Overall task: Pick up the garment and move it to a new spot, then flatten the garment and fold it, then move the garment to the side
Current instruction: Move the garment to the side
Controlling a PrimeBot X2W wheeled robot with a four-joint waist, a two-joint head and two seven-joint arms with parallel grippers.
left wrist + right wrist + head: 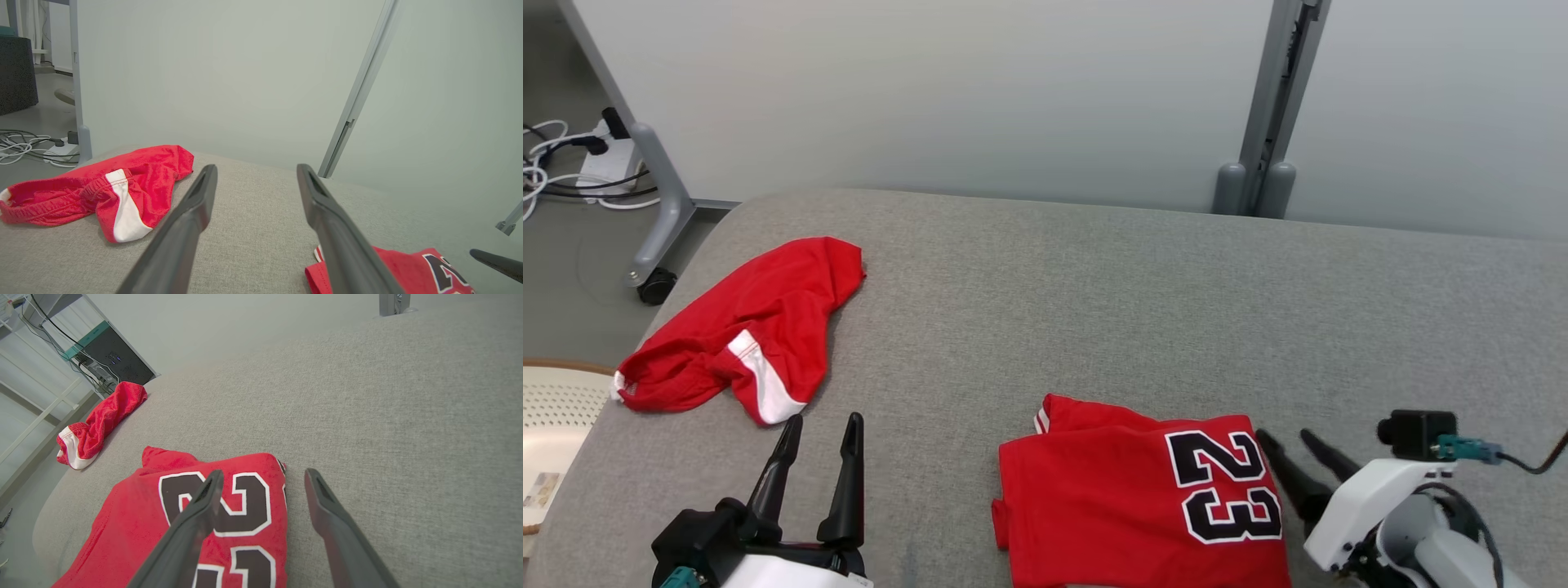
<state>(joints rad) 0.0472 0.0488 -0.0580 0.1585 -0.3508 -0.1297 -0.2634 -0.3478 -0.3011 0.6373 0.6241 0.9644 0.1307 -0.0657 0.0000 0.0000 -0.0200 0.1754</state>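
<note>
A folded red jersey [1111, 490] with a black "23" lies flat at the near edge of the grey padded table [1094, 286]. My right gripper [1284, 435] stands open just to its right, one finger over the jersey's right edge [135, 522], holding nothing. A crumpled pair of red shorts [760, 318] with a white side panel lies at the table's left edge. My left gripper [823, 420] is open and empty just in front of the shorts [135, 171], fingers pointing away from me. In the left wrist view the jersey [408, 265] shows at the lower right.
A pale partition wall with a grey post [1274, 122] closes off the table's far side. On the floor at the left are a wheeled frame leg [658, 286], a power strip with cables [596, 163] and a white perforated basket [556, 408].
</note>
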